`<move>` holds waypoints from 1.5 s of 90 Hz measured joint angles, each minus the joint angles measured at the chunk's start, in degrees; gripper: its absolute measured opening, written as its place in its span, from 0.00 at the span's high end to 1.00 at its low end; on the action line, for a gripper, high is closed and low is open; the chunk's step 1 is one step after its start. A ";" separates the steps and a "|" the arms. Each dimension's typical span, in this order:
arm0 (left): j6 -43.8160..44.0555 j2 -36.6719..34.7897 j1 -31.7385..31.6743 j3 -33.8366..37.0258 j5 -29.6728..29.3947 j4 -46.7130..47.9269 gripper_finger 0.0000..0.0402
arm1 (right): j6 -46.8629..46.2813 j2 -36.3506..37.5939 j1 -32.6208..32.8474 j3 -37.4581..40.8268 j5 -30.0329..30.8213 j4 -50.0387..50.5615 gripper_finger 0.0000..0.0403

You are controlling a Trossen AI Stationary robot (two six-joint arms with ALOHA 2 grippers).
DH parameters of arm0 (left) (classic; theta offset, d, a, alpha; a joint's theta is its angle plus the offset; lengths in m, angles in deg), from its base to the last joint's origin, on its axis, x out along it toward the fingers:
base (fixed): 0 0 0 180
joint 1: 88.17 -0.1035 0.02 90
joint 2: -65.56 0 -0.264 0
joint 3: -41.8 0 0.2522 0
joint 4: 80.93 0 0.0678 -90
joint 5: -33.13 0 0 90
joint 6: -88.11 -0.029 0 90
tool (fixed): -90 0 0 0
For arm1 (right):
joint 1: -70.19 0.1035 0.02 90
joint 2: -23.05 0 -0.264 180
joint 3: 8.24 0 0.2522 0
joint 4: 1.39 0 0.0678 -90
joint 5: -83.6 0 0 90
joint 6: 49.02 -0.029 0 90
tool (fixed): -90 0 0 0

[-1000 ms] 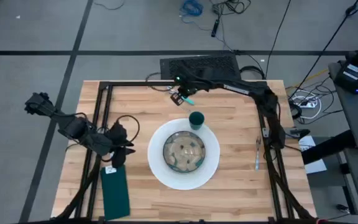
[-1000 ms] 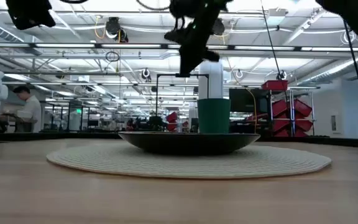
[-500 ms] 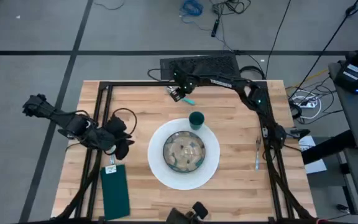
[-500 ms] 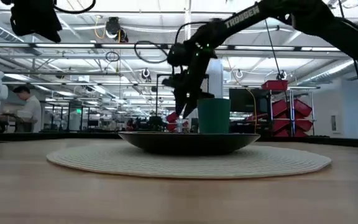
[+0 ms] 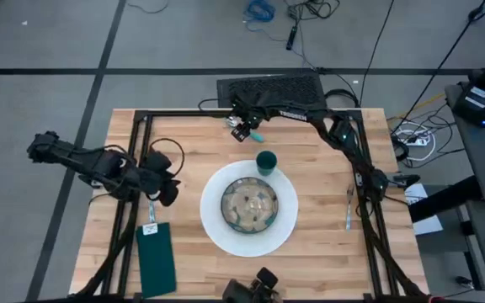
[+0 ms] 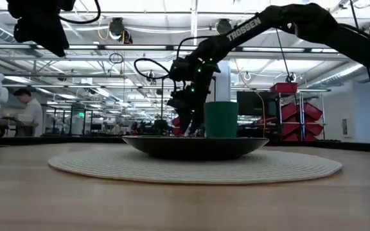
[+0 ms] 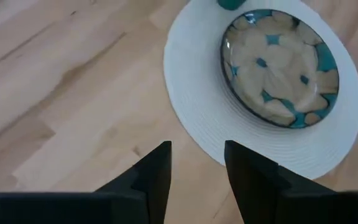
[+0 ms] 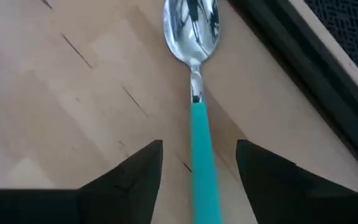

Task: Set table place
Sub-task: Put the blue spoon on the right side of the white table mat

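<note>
Behind the wooden table [image 5: 310,160] we see a large workshop hall with ceiling lights, red shelves and a person at the far left of the low view. On the table a round white placemat [image 5: 217,229] lies near the middle, a bit toward the near edge, and on it sits a dark bowl with a flower pattern [image 5: 249,204]. A green cup [image 5: 266,161] stands on the far rim of the mat. A fork [image 5: 349,208] lies near the right edge, and a green napkin [image 5: 157,259] lies at the near left corner. Our right gripper [image 5: 243,128] is low near the far edge, and its fingers are spread on both sides of the teal handle of a spoon [image 8: 195,74], which lies flat on the wood; they do not pinch it yet. Our left gripper [image 5: 163,187] hovers over the left part of the table, between the napkin and the mat, with fingers spread and holding nothing. We judge the step in hand is to pick up the spoon. To do it well, we should keep the handle centred between the fingers, go down until the tips nearly touch the wood, then close firmly, because a thin flat handle can slip or turn.
</note>
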 joint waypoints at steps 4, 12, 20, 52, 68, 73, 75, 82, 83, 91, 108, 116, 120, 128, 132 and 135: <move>0.00 0.02 -0.28 0.00 0.01 -0.02 0.67 | 0.06 -0.06 -0.02 0.00 -0.35 0.27 0.56; 0.02 0.02 -0.56 0.00 0.04 -0.04 0.67 | 0.06 -0.65 -0.02 -0.02 -1.28 0.18 0.58; 0.00 0.04 -0.54 0.00 0.04 -0.17 0.67 | 0.10 -1.67 -0.01 0.00 -1.36 0.96 0.59; 0.02 0.07 -0.54 0.02 0.25 -0.58 0.67 | 0.71 -2.99 0.00 -0.02 -2.89 2.86 0.64; 0.02 0.06 -0.50 0.02 0.25 -0.58 0.67 | 1.43 -2.85 0.03 -0.05 -2.63 4.35 0.93; 0.02 0.04 -0.50 0.02 0.25 -0.55 0.67 | 1.38 -2.79 0.04 -0.09 -1.66 4.84 0.94; 0.02 0.06 -0.50 0.02 0.25 -0.55 0.67 | 1.31 -2.79 0.04 -0.10 -1.59 4.99 0.94; 0.02 0.04 -0.50 0.02 0.25 -0.56 0.67 | 1.09 -2.56 0.02 -0.13 -1.49 5.67 0.94; 0.02 0.04 -0.50 0.02 0.25 -0.55 0.67 | 1.07 -2.51 0.02 -0.11 -1.46 5.83 0.94; 0.02 0.06 -0.50 0.02 0.25 -0.53 0.67 | 1.00 -0.87 0.42 -0.02 -1.51 6.32 0.98; -0.02 0.04 -0.44 0.02 0.24 -0.44 0.67 | 0.43 5.46 1.63 0.00 -3.17 8.37 0.98; -0.62 0.05 -0.44 0.02 0.23 -0.44 0.67 | 0.37 9.14 2.20 -0.02 -2.88 9.77 0.99; -1.66 0.05 -0.44 0.02 0.23 -0.46 0.67 | 0.45 10.46 2.39 -0.02 -2.82 10.07 0.99; -3.23 0.06 -0.44 0.02 0.21 -0.46 0.67 | 1.36 11.89 2.49 -0.02 -0.72 10.17 0.99; -3.73 0.04 -0.45 0.02 0.18 -0.46 0.67 | 1.27 11.98 2.45 -0.04 1.52 10.21 0.99; -4.33 0.06 -0.46 0.02 0.17 -0.48 0.67 | 0.45 11.87 2.42 -0.04 2.89 10.89 1.00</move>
